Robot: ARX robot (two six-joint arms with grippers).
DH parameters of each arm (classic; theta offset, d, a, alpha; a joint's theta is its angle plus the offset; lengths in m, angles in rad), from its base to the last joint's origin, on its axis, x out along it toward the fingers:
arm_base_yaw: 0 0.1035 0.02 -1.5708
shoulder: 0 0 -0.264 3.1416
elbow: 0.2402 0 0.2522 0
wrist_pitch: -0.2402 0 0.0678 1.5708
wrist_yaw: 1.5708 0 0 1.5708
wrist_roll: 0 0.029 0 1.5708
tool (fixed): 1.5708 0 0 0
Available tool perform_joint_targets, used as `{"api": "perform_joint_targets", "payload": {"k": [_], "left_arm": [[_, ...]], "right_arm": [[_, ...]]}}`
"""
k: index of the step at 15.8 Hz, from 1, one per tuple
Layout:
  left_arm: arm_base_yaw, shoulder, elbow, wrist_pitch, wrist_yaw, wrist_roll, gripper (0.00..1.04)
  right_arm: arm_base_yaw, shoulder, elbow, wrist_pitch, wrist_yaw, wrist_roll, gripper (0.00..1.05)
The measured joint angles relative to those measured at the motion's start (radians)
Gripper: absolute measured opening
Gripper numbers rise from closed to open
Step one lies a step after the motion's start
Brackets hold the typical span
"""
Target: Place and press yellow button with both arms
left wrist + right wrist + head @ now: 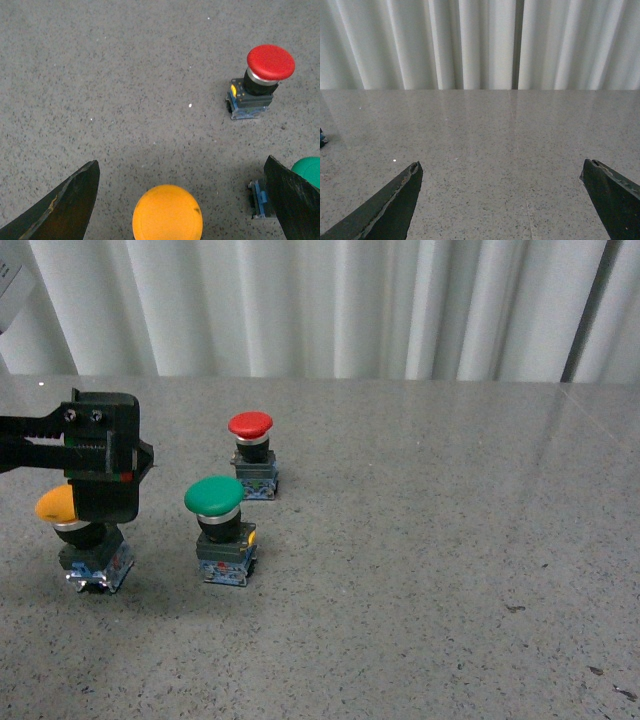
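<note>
One step appears in hand, the grasp: yellow button (55, 507) sits at 9 o'clock from green button (213, 497); left gripper (181, 162), jaws spread, brackets its cap. Next: close squarely; right gripper (501, 164) likewise spread.

A green button (214, 496) and a red button (250, 425) stand upright and apart on the speckled grey bench (450, 540), the red one at about one o'clock from the green, with a white curtain (320, 300) hanging behind.
</note>
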Motion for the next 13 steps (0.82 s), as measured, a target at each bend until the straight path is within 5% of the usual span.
{"api": "perform_joint_targets", "payload": {"k": [5,10,13], "left_arm": [[-0.014,0.022,-0.047,0.031,-0.010,-0.045,0.98],[0.009,0.019,-0.055,0.016,-0.024,-0.041,0.41],[0.016,-0.068,-0.051,-0.037,-0.032,-0.024,0.36]], "right_arm": [[0.000,0.000,0.000,0.000,0.000,0.000,0.98],[0.000,0.000,0.000,0.000,0.000,0.000,0.98],[0.000,0.000,0.000,0.000,0.000,0.000,0.98]]}}
